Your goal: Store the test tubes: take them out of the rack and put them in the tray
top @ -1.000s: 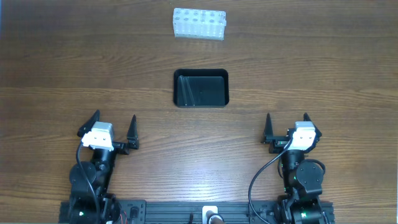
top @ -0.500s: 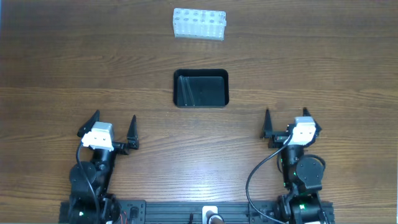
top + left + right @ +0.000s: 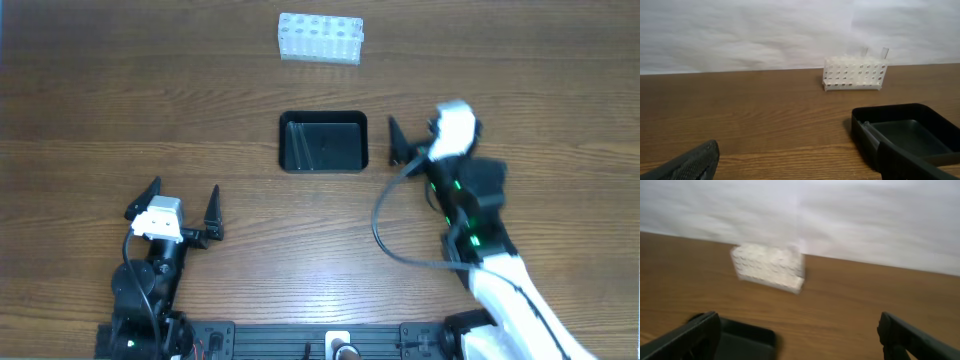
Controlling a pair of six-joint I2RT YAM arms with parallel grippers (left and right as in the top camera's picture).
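The white test tube rack point(image 3: 320, 38) stands at the far middle of the table; two clear tubes point(image 3: 884, 52) stick up from one end of the rack point(image 3: 855, 75). The black tray point(image 3: 323, 142) lies nearer, in the table's centre, and a clear tube point(image 3: 870, 131) seems to lie along one inner wall. My right gripper point(image 3: 420, 142) is open just right of the tray, facing the blurred rack point(image 3: 770, 267), with the tray's corner point(image 3: 747, 337) below it. My left gripper point(image 3: 182, 205) stands open near the front left, holding nothing, its fingers point(image 3: 690, 162) wide apart.
The brown wooden table point(image 3: 120, 100) stretches bare to the left and right of the rack and tray. A white wall point(image 3: 765, 30) rises behind the rack. The right arm's cable point(image 3: 385, 225) loops over the table between the tray and the arm's base.
The right arm has swung up from its place at the front right to beside the tray's right edge. The left arm has not moved.
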